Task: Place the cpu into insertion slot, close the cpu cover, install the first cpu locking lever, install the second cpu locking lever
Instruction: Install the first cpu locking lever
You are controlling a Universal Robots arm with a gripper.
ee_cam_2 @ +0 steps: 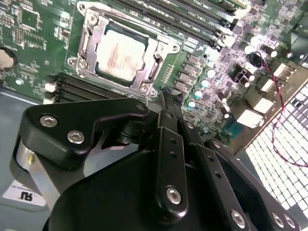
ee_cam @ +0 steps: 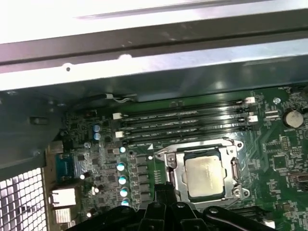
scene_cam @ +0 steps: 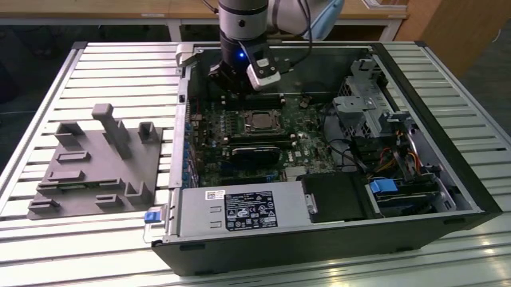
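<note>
The cpu (ee_cam_2: 120,52) (ee_cam: 205,175), a dull silver square, lies flat in the insertion slot (scene_cam: 257,121) on the green board. The cpu cover (ee_cam_2: 98,26) (ee_cam: 226,144), a silver metal frame, lies down around the chip. Thin lever rods (ee_cam_2: 156,72) run along two sides of that frame. My gripper (ee_cam_2: 166,96) (ee_cam: 164,191) (scene_cam: 227,88) hangs shut and empty just beside the socket. In the exterior view it is on the far side of the socket, over the memory slots.
Long black memory slots (ee_cam: 183,120) run next to the socket. A black cooler block (scene_cam: 255,156) and the power supply (scene_cam: 239,212) sit nearer. The drive cage (scene_cam: 367,95) is at the exterior view's right. The case wall (ee_cam: 154,62) stands close by. A grey fixture (scene_cam: 96,167) lies outside the case.
</note>
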